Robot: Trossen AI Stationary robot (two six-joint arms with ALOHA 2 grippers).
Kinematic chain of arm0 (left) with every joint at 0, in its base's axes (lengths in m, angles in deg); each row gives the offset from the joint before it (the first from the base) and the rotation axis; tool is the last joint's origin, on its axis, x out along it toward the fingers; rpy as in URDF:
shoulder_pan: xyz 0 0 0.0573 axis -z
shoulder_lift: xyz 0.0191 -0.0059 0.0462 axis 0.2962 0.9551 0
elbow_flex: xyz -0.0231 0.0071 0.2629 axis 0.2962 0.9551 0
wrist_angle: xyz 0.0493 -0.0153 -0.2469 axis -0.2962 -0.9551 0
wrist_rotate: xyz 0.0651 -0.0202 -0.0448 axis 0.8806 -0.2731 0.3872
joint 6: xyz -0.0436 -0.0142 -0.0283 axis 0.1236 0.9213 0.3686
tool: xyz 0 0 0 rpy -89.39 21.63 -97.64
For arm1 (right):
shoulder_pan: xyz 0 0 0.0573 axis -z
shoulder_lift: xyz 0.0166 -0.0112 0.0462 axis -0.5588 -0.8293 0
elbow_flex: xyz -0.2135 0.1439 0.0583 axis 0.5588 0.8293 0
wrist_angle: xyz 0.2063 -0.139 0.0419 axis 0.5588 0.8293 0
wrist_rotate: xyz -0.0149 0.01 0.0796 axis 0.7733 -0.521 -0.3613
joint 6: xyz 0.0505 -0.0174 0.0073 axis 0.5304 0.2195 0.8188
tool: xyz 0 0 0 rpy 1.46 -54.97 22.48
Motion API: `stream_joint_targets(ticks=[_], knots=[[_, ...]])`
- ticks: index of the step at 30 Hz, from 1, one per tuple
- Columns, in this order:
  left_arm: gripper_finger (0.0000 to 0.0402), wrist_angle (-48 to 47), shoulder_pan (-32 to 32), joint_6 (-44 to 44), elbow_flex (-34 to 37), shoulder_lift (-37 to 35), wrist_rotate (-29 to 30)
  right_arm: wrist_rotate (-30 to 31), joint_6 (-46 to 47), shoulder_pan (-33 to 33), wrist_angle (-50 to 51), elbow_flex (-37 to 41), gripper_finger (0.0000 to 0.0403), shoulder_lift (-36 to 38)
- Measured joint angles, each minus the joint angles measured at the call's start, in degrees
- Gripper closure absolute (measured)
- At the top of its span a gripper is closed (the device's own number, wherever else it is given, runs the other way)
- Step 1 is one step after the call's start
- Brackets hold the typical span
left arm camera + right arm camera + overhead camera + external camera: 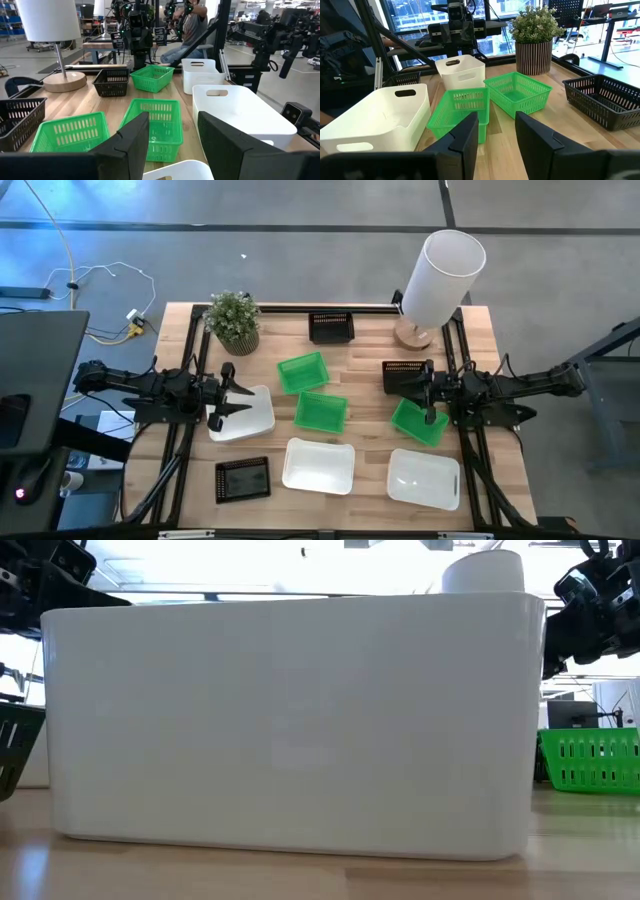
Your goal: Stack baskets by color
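Left gripper (238, 392) is seen parted above the rim of a white basket (250, 420) at the table's left side; nothing is held between its fingers (131, 145). Right gripper (430, 395) is positioned over a tilted green basket (420, 423) on the right side; from above it cannot be told whether that basket is touched, and in the right wrist view the fingers (465, 137) are parted with only bare tabletop between them, so the jaws are taken as released. Just behind the right gripper a black slotted basket (400, 377) is noted. Between the two grippers, two green slotted baskets are found mid-table, one (302, 372) nearer the potted plant (234, 320), the other (321, 412) just in front of it, the pair almost touching. In front of the grippers, along the near edge, a black basket (243, 478) and two more white baskets (319, 465) (424, 478) are lined up. Beyond both grippers, at the far edge, another black basket (331, 327) is placed near the white cylinder lamp (440, 278). The low view is filled almost wholly by one white basket wall. A seated person (192, 25) is visible beyond the table in the left wrist view.
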Motion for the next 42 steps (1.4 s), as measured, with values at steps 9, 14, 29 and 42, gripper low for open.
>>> stream_joint_targets(ticks=[9, 14, 29, 42], knots=[[0.0245, 0.01, 0.02, 0.00, 0.00, 0.01, 0.01, 0.00, -0.01, -0.01, 0.01, 0.00, 0.0284, 0.02], [0.0245, 0.00, 0.01, 0.00, 0.00, 0.00, 0.00, 0.00, -0.02, -0.02, 0.02, -0.01, 0.0284, 0.02], [0.0245, 0.00, 0.00, 0.00, -0.01, -0.01, 0.00, 0.00, -0.02, 0.00, 0.02, -0.01, 0.0284, 0.00], [0.0245, 0.19, 0.01, -0.99, -0.01, 0.00, 0.25, 0.00, -0.02, -0.01, 0.01, 0.01, 0.0284, 0.02]])
